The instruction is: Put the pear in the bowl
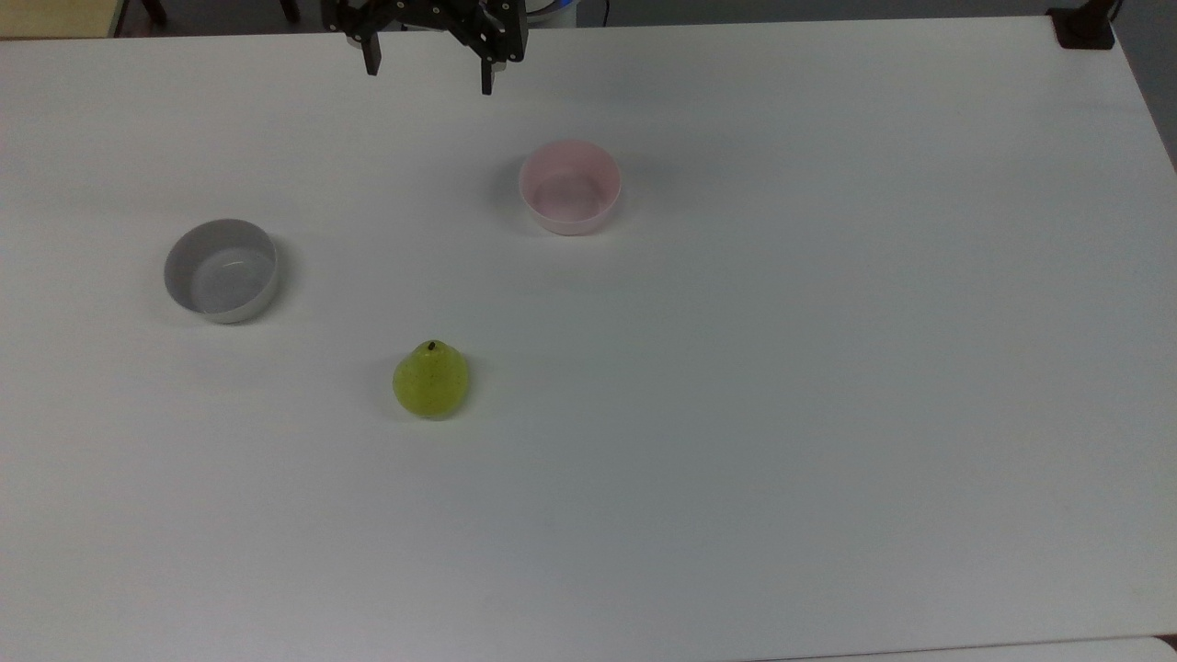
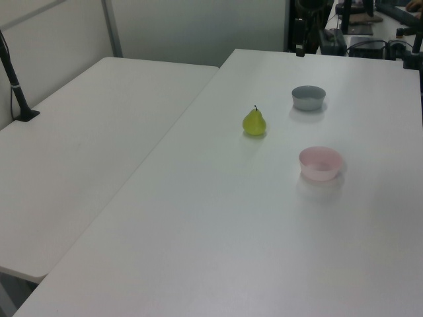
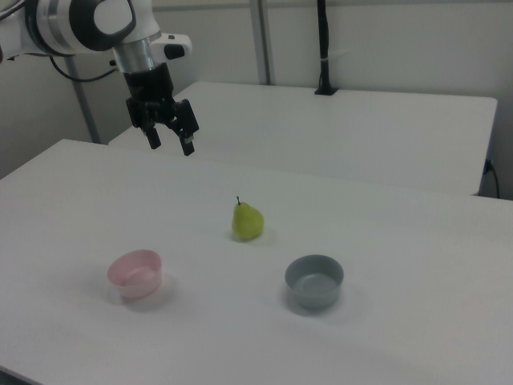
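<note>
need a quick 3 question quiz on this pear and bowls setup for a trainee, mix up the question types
1. True or false: the pear already lies inside the pink bowl.
2. Multiple choice: in the top view, the grey bowl sits (a) to the left of the pear, (b) to the right of the pink bowl, (c) under the gripper.
3. Short answer: how do the gripper's jaws stand, and do they hold anything?

Key:
1. False. The pear stands upright on the table, apart from both bowls.
2. a
3. Open and empty, raised above the table near the top view's upper edge.
</note>
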Controlling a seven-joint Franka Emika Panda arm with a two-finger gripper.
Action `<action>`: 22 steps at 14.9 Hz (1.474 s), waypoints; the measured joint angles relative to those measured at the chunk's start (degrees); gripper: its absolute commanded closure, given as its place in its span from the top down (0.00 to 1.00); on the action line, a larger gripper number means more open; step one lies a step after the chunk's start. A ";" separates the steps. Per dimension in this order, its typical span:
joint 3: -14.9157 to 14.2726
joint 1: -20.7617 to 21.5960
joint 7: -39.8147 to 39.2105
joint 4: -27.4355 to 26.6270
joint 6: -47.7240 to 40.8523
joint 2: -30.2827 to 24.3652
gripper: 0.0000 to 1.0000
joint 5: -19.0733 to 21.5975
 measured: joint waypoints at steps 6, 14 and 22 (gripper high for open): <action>0.02 0.01 -0.07 -0.03 0.00 0.00 1.00 0.00; 0.02 0.01 -1.30 -0.04 0.00 0.01 1.00 0.00; 0.04 0.01 -1.34 -0.03 0.15 0.06 1.00 0.00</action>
